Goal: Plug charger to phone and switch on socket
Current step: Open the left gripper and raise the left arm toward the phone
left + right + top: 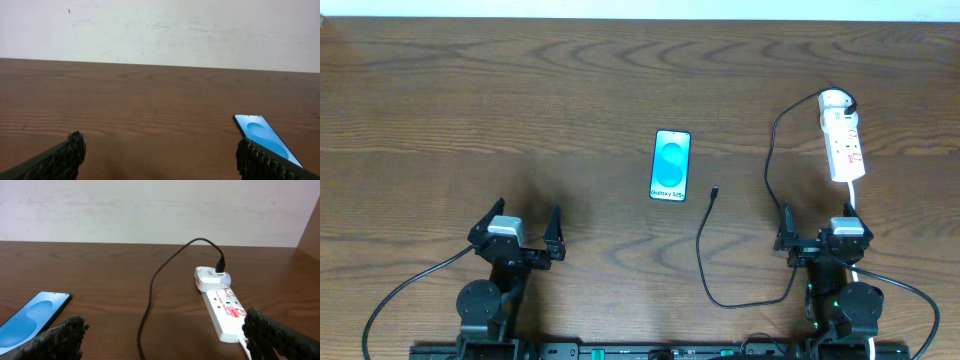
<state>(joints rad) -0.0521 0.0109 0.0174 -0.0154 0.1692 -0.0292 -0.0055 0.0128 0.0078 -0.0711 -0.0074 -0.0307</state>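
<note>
Dark brown wood-grain table [440, 90] runs to a pale wall. The slim blue-screened smartphone with a dark frame [670, 165] lies mid-table, its long axis on the 12–6 line and its "Galaxy S25" end towards 6.

The thin black charger cable [700, 245] ends in a small plug tip [715, 189]. The tip sits near the phone's lower right corner without touching it, at about 4 o'clock from the phone's centre.

The narrow white power strip with red-marked switches [844, 148] lies at 12 to 1 o'clock from the right gripper [818, 225].

Both the right gripper and the left gripper [527, 214] are spread wide and hold nothing.

The tip lies at about 10 o'clock from the right gripper, clearly nearer than from the left. So the right arm looks better placed to pick it up and swing it round to the phone's 6 o'clock edge.
</note>
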